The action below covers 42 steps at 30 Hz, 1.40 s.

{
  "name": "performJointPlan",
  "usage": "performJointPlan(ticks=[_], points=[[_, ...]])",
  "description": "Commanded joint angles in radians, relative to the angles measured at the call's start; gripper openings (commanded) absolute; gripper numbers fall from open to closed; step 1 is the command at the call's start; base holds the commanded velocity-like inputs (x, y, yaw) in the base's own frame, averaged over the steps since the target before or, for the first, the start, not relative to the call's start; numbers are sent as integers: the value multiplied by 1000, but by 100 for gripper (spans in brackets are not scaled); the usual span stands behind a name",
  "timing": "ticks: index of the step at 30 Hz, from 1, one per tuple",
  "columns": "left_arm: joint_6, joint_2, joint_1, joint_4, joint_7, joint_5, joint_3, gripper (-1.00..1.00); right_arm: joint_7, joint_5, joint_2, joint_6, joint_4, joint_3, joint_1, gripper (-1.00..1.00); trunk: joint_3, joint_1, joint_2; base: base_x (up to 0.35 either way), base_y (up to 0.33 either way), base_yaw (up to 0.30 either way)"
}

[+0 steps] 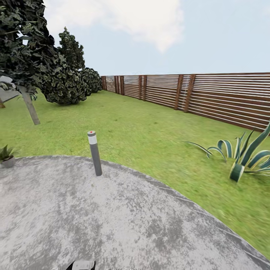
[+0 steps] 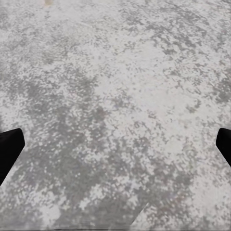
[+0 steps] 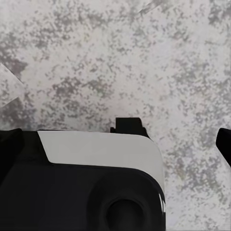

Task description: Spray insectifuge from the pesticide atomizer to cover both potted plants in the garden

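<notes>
One potted plant [image 1: 6, 156], a low rosette of green leaves in a small grey pot, sits at the paving's far left edge in the head view. The second potted plant is out of view. In the left wrist view my left gripper [image 2: 115, 149] is open, its black fingers [image 2: 9, 149] wide apart over bare grey paving. My right gripper [image 3: 118, 147] is open too, with one black fingertip [image 3: 225, 144] at the picture's edge and a white and black part of my own body [image 3: 96, 183] below it. Neither gripper holds anything.
The round grey paving [image 1: 93, 221] lies under me, with a grey bollard light [image 1: 95, 153] at its far rim. Lawn [image 1: 142, 127] runs to a brown slatted fence [image 1: 210, 95]. A potless striped spiky plant [image 1: 243, 157] grows at the right; dark trees [image 1: 56, 75] stand at the left.
</notes>
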Motion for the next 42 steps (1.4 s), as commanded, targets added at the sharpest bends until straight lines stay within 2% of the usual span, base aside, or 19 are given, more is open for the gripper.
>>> performJointPlan(ticks=[1, 42], points=[[-3, 0, -1, 1, 0, 0, 0, 100, 0, -1, 0, 0, -1, 0, 0, 100, -5, 4, -8, 0, 0, 259], [-3, 0, -1, 1, 0, 0, 0, 100, 0, -1, 0, 0, 0, 0, 0, 100, -160, 161, -295, 0, 0, 260]])
